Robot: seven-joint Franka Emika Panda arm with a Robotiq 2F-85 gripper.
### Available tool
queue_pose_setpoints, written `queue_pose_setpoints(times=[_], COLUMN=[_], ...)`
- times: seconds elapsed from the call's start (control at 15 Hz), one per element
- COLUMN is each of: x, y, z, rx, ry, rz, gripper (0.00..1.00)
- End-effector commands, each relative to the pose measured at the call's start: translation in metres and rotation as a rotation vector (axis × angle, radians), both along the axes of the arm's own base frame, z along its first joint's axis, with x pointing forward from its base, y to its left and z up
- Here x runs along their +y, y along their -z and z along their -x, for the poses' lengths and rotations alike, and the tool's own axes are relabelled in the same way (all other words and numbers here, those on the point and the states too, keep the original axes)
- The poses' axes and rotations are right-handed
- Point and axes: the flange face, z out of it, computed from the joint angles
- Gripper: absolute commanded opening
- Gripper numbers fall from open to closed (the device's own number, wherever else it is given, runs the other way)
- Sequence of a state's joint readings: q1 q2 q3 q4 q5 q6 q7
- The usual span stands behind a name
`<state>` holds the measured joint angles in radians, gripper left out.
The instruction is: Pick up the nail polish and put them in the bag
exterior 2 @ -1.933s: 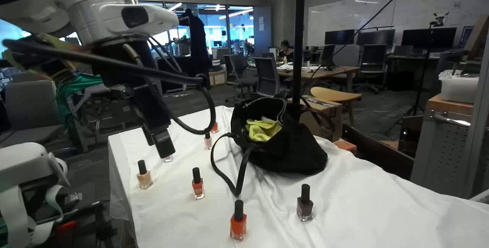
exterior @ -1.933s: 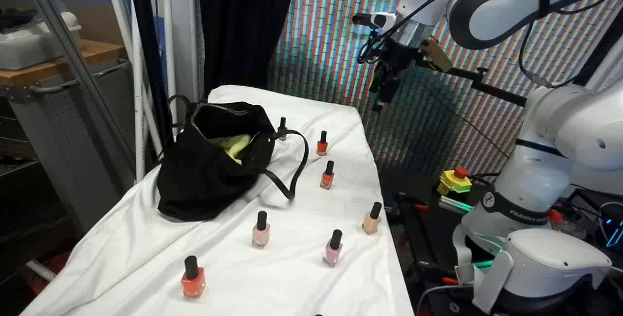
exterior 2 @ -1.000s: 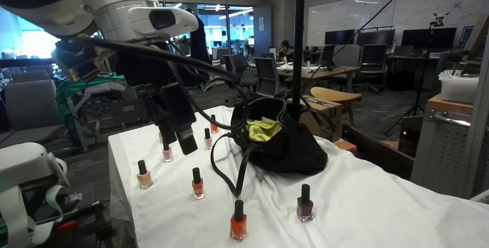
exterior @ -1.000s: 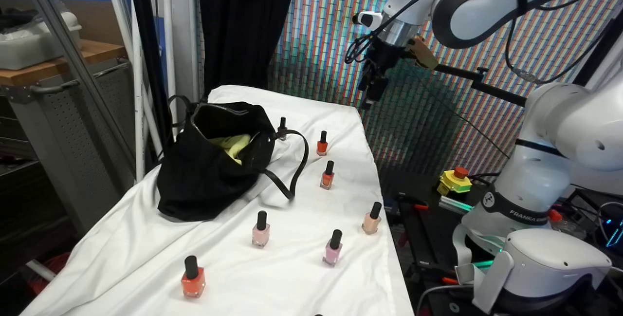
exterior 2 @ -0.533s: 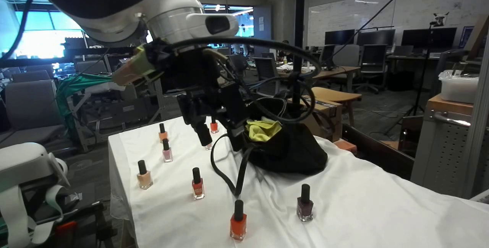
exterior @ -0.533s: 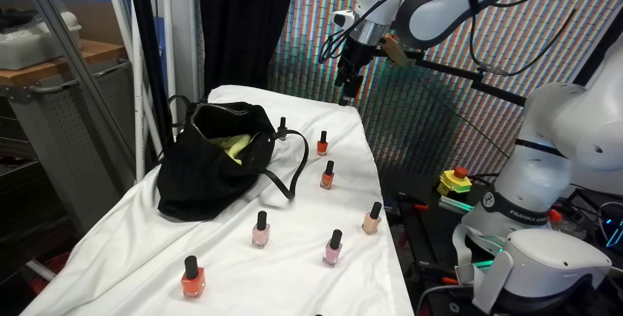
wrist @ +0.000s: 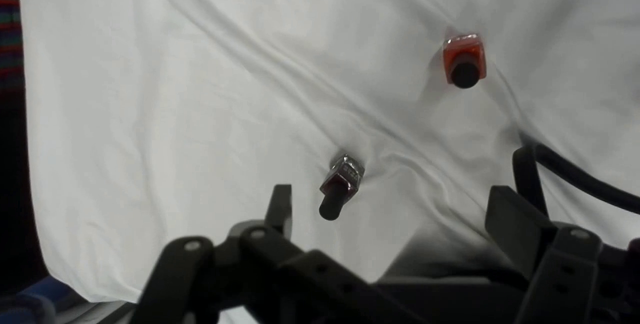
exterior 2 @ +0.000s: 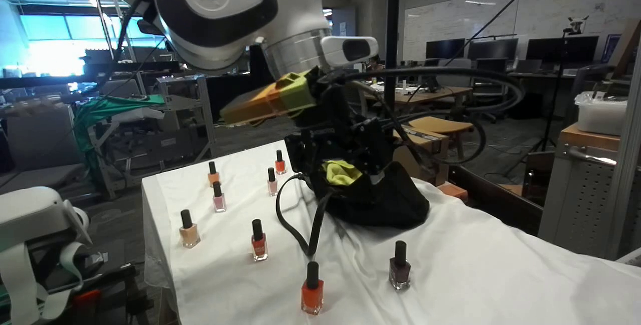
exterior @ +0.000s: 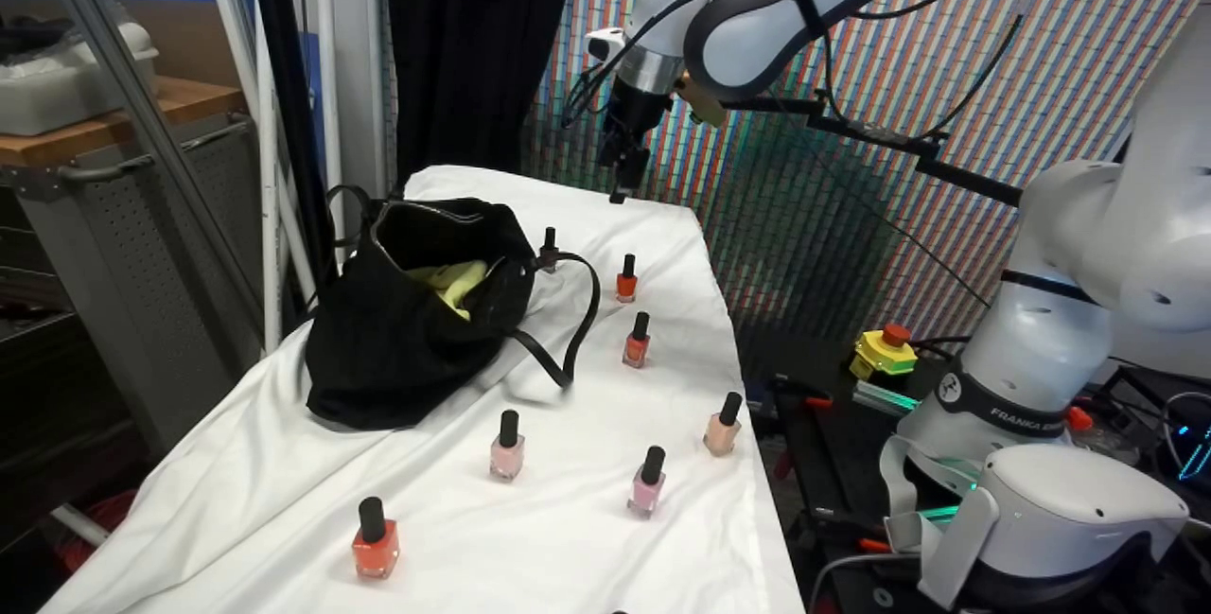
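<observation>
Eight bottles (exterior 2: 259,246) upright on desk (exterior: 662,567), peach bottle (exterior: 721,435) by robot-side edge; none visible in bag (exterior: 407,349). Gripper (wrist: 392,209) spread wide, holding nothing. Packing likely unstarted.

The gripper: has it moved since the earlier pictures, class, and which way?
Yes: in an exterior view, the gripper has shifted leftward in the picture, closer to the unmoved black bag.

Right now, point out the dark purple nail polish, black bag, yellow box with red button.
Dark purple nail polish (exterior 2: 400,270), in an exterior view: glass body.
Black bag (exterior: 402,349), in an exterior view: outer fabric wall.
Yellow box (exterior: 886,358), in an exterior view: yellow casing.
</observation>
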<state>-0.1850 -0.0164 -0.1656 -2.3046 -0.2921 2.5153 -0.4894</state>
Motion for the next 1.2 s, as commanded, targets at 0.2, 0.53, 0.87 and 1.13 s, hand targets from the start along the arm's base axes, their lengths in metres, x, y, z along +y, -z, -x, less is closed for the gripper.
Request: queue_pose_setpoints(times=[0.2,0.53,0.87,1.13], x=[-0.016,-0.028,-0.030,-0.032], y=[0.018,0.038,0.058,0.075], z=[-0.062,-0.078,-0.088,-0.101], rx=[-0.028,-0.009,0.012,0.010], ry=[-0.010,0.105,0.148,0.205], rz=[-0.038,-0.128,-0.138,-0.141], gripper=[1.00,1.00,1.00,1.00])
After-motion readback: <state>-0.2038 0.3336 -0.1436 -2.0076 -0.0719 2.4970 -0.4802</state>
